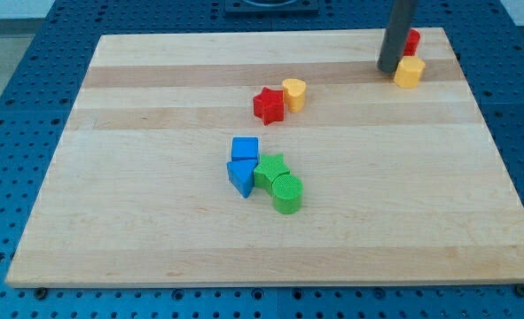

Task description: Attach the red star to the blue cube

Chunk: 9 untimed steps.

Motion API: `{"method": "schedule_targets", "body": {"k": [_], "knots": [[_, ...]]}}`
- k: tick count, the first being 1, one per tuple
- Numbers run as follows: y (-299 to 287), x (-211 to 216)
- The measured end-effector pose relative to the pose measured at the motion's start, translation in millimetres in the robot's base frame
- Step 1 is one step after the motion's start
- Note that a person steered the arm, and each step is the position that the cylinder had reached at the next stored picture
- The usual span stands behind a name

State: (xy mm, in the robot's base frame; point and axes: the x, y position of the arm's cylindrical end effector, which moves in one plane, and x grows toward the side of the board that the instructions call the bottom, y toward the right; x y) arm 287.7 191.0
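The red star lies above the board's middle, touching a yellow heart on its right. The blue cube lies below it, a gap apart, near the board's middle. My tip is at the view's top right, far from both, just left of a yellow block and a red block.
A blue triangular block touches the blue cube from below. A green star and a green cylinder sit right of it. The wooden board lies on a blue perforated table.
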Motion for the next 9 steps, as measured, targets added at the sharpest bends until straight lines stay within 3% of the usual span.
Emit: {"method": "schedule_targets", "body": {"k": [2,8,9], "knots": [[1,0],[-196,34],[-196,102]]}}
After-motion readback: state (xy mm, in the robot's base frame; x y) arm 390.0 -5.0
